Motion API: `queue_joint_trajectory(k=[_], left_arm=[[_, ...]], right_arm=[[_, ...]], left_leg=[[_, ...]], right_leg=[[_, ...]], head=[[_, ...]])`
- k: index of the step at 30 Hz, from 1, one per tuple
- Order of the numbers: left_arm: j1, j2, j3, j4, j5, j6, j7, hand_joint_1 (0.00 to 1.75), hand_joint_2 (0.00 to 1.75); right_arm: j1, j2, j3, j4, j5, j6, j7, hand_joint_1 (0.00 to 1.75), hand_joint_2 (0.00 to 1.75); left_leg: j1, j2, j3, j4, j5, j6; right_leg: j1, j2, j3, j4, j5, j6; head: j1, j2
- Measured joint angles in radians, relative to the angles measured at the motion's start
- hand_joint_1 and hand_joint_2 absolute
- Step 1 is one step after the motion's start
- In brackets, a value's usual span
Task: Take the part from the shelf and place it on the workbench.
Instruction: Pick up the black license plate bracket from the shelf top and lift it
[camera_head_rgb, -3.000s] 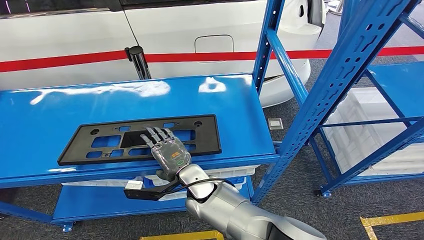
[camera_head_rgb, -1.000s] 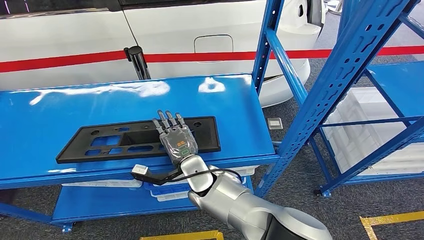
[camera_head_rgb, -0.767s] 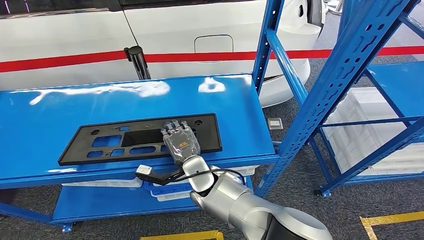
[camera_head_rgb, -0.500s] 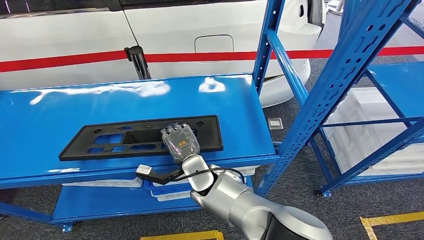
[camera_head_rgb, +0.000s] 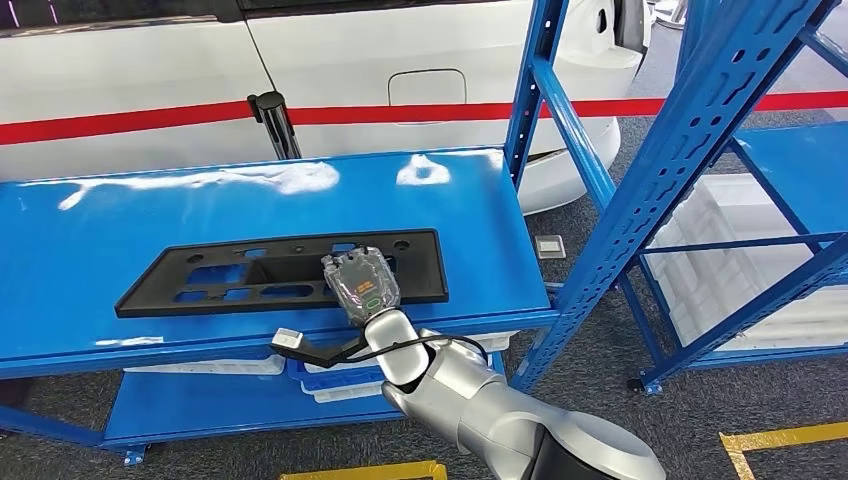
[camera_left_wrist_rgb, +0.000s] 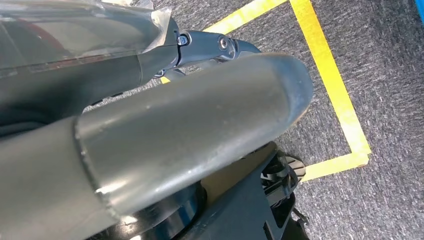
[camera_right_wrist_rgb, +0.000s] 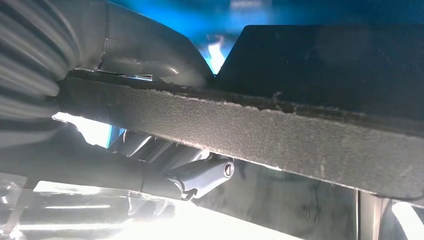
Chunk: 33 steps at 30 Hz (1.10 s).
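Head view: black part (camera_head_rgb: 250, 272), a long flat plate with cut-outs, lies on the top blue shelf (camera_head_rgb: 80, 230) of the rack. Its long axis runs left-right across the robot's front, parallel to the shelf's front edge. The right hand (camera_head_rgb: 361, 281) sits on the near long edge, toward the part's right end, fingers curled down over the plate with the back of the hand facing the camera. It reads as a grip on the part. So the plate extends mostly to the left of the hand, with a short stub to the right. Judgement: lifted from here, the long left side would tend to sag or swing, and the blue upright (camera_head_rgb: 530, 90) at the rack's right end stands near that short end. White car (camera_head_rgb: 330, 60) and a red barrier belt behind the rack; white bins (camera_head_rgb: 720, 250) on the next rack to the right. No counter identified.

Left wrist view: left hand (camera_left_wrist_rgb: 150, 145) close to the lens, grey cover and thumb over grey carpet with yellow floor tape (camera_left_wrist_rgb: 330, 85). Cannot tell whether it is open or closed. It looks to hang low, so the right hand is judged nearer.

Right wrist view: the part's rough black edge (camera_right_wrist_rgb: 260, 135) runs across the frame, thumb (camera_right_wrist_rgb: 150, 50) on one face, darker fingers (camera_right_wrist_rgb: 165, 165) on the other, both touching. Clamped on the edge.
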Motion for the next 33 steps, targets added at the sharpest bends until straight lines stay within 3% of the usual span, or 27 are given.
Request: queue_joint_trajectory(k=[7,11,15,21,28,32,33], left_arm=[[0.001,0.000,0.007,0.000,0.000,0.003,0.000,0.00,0.00],[0.001,-0.001,0.017,0.000,-0.003,0.004,0.000,0.00,0.00],[0.002,-0.002,0.024,0.000,-0.004,0.008,-0.002,0.00,0.00],[0.003,-0.003,0.030,0.000,-0.005,0.014,-0.013,0.00,0.00],[0.007,-0.004,0.049,0.000,-0.005,0.032,-0.050,0.00,0.00],[0.016,-0.005,0.050,0.000,-0.010,0.046,-0.068,0.00,1.75],[0.018,-0.005,0.050,0.000,-0.011,0.050,-0.072,0.00,1.75]], right_arm=[[-0.010,0.000,-0.083,-0.033,0.098,-0.126,-0.042,1.75,1.75],[0.008,0.000,-0.227,-0.111,0.228,-0.129,-0.131,1.75,1.75],[0.041,0.000,-0.367,-0.211,0.243,-0.132,-0.227,1.75,1.75],[0.081,0.000,-0.553,-0.373,0.045,-0.132,-0.432,1.75,1.75],[0.086,0.000,-0.628,-0.469,-0.192,-0.131,-0.558,1.75,1.75],[0.100,0.000,-0.659,-0.542,-0.366,-0.099,-0.670,1.75,1.75],[0.107,0.000,-0.669,-0.566,-0.406,-0.084,-0.695,1.75,1.75]], left_leg=[[0.000,0.000,0.000,0.000,0.000,0.000],[0.000,0.000,0.000,0.000,0.000,0.000],[0.000,0.000,0.000,0.000,0.000,0.000],[0.000,0.000,-0.001,0.000,0.000,0.000],[0.000,0.000,0.000,0.000,0.000,0.000],[0.000,0.000,0.000,0.000,0.000,0.000],[0.000,0.000,-0.001,0.000,0.000,0.000]], right_leg=[[0.000,0.000,0.000,0.000,0.000,0.000],[0.000,0.000,0.000,0.000,0.000,0.000],[0.000,0.000,0.000,0.000,0.000,0.000],[0.000,-0.001,0.000,0.000,0.000,0.000],[0.000,0.000,0.000,0.000,0.000,0.000],[0.000,0.000,-0.001,0.000,0.000,0.000],[0.000,0.000,-0.001,0.000,0.000,0.000]], head=[[0.000,0.000],[0.000,0.000],[0.000,0.000],[0.000,0.000],[0.000,0.000],[0.000,0.000],[0.000,0.000]])
